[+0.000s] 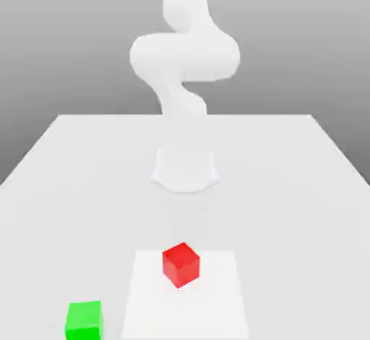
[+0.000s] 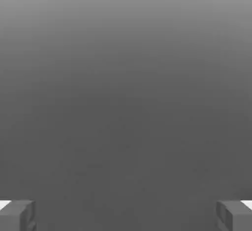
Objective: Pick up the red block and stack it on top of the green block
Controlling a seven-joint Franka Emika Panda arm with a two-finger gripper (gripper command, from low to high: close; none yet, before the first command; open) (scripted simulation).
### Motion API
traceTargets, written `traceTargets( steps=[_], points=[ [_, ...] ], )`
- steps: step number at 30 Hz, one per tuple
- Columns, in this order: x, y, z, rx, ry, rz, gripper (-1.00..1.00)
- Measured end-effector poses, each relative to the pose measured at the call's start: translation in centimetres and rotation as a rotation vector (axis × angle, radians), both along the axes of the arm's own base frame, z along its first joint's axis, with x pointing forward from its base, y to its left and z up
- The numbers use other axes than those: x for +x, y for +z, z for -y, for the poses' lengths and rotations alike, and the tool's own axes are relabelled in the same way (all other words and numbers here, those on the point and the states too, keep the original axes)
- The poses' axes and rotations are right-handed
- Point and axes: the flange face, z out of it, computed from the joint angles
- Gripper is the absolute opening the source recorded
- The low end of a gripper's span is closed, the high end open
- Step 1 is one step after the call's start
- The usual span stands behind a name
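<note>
The red block [image 1: 181, 263] is a small cube sitting on a paler square patch [image 1: 217, 309] near the front of the white table [image 1: 72, 187]. The green block [image 1: 84, 320] rests on the table toward the exterior view's left of the red one, closer to the front edge, with a gap between them. In the hand view my gripper [image 2: 126, 217] is open, with its two grey fingertips [image 2: 17, 215] far apart. Nothing lies between them, and only a plain grey backdrop is behind them.
The white arm [image 1: 184, 56] rises folded above its round base [image 1: 185, 168] at the middle of the table, behind both blocks. The table's side edges run off toward the exterior view's left and right.
</note>
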Motion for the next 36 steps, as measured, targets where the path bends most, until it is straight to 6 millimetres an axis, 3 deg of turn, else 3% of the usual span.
traceTargets(
  steps=[4,9,13,16,18,27,28,36],
  points=[
    [4.2,-9.9,0.5,-0.030,0.109,-0.147,0.00],
    [6.0,-22.4,0.1,-0.082,0.246,-0.324,0.00],
    [4.7,-32.5,-0.3,-0.138,0.366,-0.473,0.00],
    [2.0,-40.1,-0.3,-0.193,0.467,-0.597,0.00],
    [0.0,-43.9,-0.1,-0.226,0.521,-0.663,0.00],
    [-0.7,-50.7,0.0,-0.241,0.546,-0.687,0.00],
    [-0.9,-51.4,0.0,-0.239,0.546,-0.689,-1.00],
    [-0.8,-51.1,0.0,-0.240,0.546,-0.689,-1.00]
  ],
)
